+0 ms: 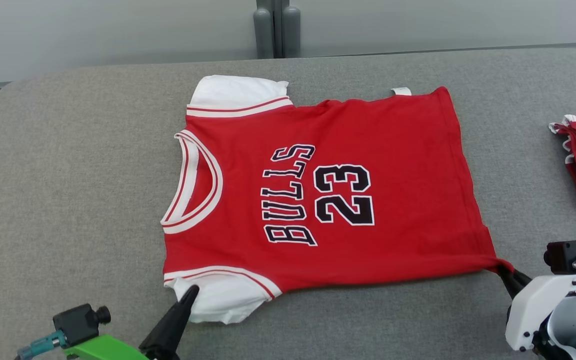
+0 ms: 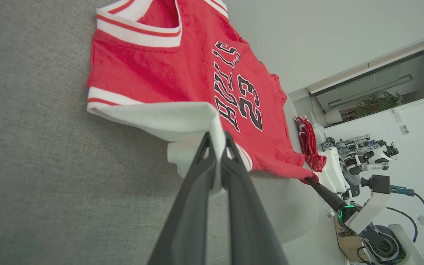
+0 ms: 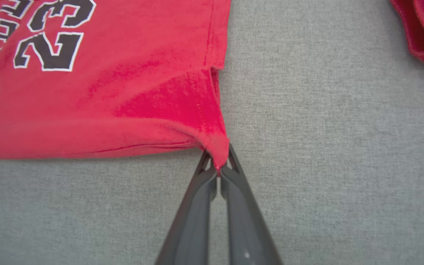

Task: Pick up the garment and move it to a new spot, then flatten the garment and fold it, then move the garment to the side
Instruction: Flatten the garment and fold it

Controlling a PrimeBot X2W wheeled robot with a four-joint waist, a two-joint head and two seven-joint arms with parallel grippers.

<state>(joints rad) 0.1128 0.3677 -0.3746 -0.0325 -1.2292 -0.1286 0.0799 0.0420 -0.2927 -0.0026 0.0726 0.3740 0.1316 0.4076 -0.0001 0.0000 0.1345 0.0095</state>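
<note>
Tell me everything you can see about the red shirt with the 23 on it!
The red shirt is a soft-looking jersey with white sleeves, red-and-white trim at neck and sleeve seams, and black "BULLS 23" outlined in white. It lies spread flat, front up, on the grey table, neck toward the robot's left. The left gripper pinches the near white sleeve; the right gripper pinches the near hem corner, pulled to a point.
</note>
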